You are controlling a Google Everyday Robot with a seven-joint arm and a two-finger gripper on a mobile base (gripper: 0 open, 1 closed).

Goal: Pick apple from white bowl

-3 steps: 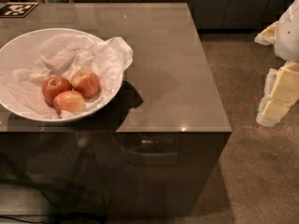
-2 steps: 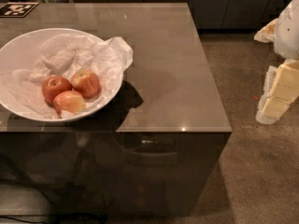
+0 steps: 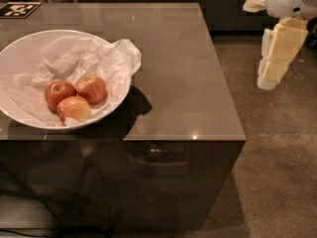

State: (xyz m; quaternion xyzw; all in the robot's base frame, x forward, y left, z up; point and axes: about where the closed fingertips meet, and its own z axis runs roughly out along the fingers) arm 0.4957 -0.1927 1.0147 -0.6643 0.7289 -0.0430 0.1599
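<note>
The white bowl (image 3: 20,48) stands on the left of the dark table, lined with crumpled white paper (image 3: 94,58). Three apples lie in its front part. The apple (image 3: 92,87), red with a pale yellow-green patch near its top, is the rightmost. A deeper red apple (image 3: 59,93) sits to its left and a paler pink-orange one (image 3: 74,108) in front. My gripper (image 3: 270,76) hangs in the air at the upper right, beyond the table's right edge and far from the bowl. It holds nothing.
The glossy brown table (image 3: 183,83) ends at a front edge and a right edge, with brown floor (image 3: 277,157) beyond. A black-and-white marker tag (image 3: 19,9) lies at the table's far left corner. Dark cabinets line the back.
My gripper has risen and shifted a little left, toward the table's right edge. The bowl and apples have not moved.
</note>
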